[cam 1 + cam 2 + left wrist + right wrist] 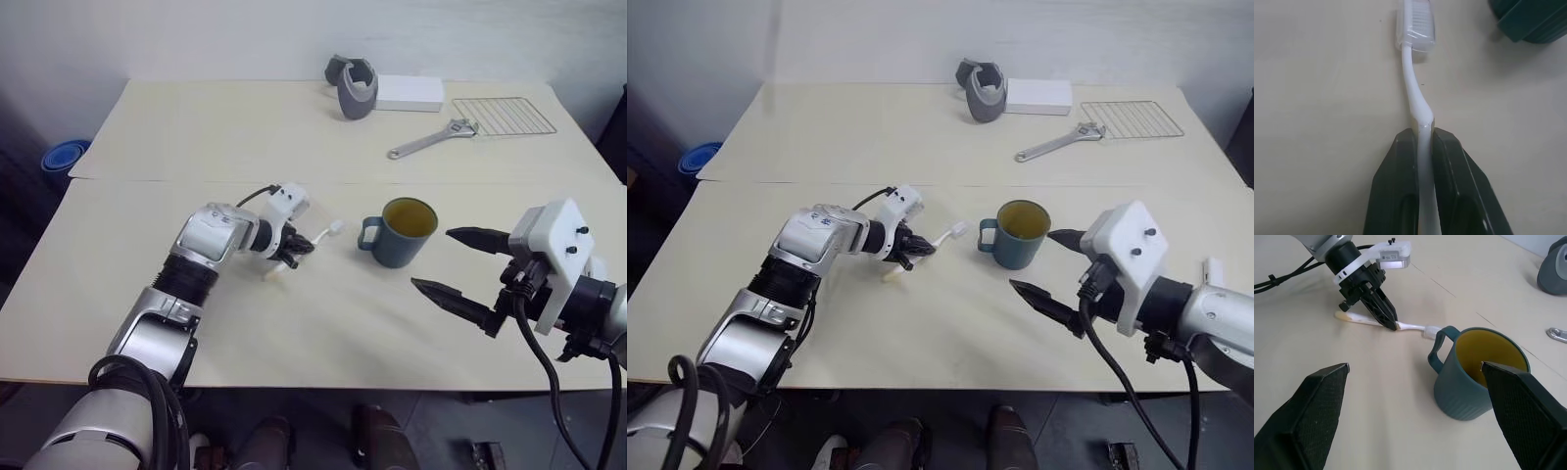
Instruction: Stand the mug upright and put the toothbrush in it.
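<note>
Left gripper point(287, 257) clamps the toothbrush point(1416, 100) at mid-handle on the table point(196, 137), bristles pointing ahead toward the upright mug point(401, 232) just beyond. Right gripper point(458, 266) hangs wide open beside the mug's far side.

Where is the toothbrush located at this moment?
In the head views the toothbrush lies on the table, left of the upright mug. The left gripper is shut on its handle, and its bristled head points toward the mug's handle.

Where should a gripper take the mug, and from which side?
Across the rim wall of the mug, coming from above on the side away from its handle. It stands upright with an open mouth, and the handle points toward the toothbrush.
</note>
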### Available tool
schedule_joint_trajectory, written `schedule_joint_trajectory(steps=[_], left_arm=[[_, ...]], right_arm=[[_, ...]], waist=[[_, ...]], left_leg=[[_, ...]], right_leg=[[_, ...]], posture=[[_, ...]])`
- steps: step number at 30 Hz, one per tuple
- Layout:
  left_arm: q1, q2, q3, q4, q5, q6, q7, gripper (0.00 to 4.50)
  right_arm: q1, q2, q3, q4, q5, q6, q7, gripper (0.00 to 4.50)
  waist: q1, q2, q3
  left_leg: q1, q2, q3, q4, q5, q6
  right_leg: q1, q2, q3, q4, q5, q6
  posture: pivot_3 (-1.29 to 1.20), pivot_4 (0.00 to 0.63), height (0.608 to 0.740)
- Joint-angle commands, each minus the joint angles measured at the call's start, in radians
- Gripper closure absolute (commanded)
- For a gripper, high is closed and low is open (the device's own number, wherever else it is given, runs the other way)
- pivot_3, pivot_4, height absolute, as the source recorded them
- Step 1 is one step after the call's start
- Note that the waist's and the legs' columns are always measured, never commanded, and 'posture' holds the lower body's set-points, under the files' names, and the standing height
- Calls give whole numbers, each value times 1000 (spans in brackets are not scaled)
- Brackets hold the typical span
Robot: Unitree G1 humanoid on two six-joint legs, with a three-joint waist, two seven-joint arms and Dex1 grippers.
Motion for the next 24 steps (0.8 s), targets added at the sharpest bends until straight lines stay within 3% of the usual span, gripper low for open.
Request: schedule_joint_trajectory(steps=[1, 8, 12, 19, 24], left_arm=[[-12, -30, 119, 86, -7, 3, 88, 4378], [-35, -164, 410, 98, -116, -262, 229, 4378], [-126, -299, 620, -23, -378, -402, 169, 4378], [-170, -408, 531, -12, -423, -419, 93, 4378], [-176, -471, 441, 61, -359, -511, 54, 4378]], right_arm=[[54, 34, -56, 5, 6, -8, -24, 0], [131, 88, -88, 4, -16, -27, -82, 0], [144, 84, -135, 4, 56, -28, -74, 0], [155, 80, -148, 2, 57, -31, -94, 0], [165, 86, -157, -10, 60, -37, -124, 0]], waist=[[1, 0, 0], [4, -1, 0], [13, -3, 1], [25, -1, 0], [27, -2, 1]], left_leg=[[0, 0, 0, 0, 0, 0], [-1, 0, 0, 4, 0, 0], [-5, 0, -2, 7, 0, 0], [-7, 0, -1, 12, -2, 1], [-9, -1, -1, 12, -2, 2]], right_leg=[[0, 0, 0, 0, 0, 0], [0, -1, 0, 1, 0, 1], [-2, 0, -2, 1, 1, 1], [-1, 0, -3, 1, 1, 2], [-1, 0, -2, -2, 3, 3]], posture=[[0, 150, 740], [0, 150, 740], [0, 150, 740], [0, 150, 740], [0, 150, 740]])
